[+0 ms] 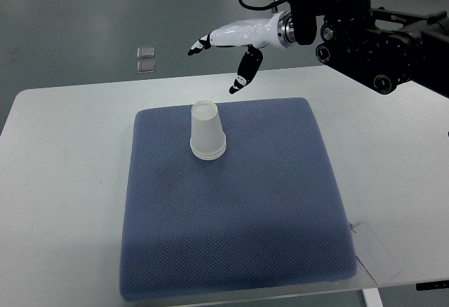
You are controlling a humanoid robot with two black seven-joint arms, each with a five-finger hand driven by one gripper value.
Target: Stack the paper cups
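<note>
A white paper cup stack (208,133) stands upside down on the blue mat (231,209), near its far edge. More than one rim shows at its base, so cups are nested there. My right hand (223,58) hovers above and beyond the stack, up and to its right, with its arm coming in from the right edge. Its white fingers with black tips are spread and hold nothing. The left arm does not show.
The mat lies on a white table (63,181). Two small clear squares (146,58) lie on the floor beyond the table's far edge. A white tag (375,254) sticks out by the mat's near right corner.
</note>
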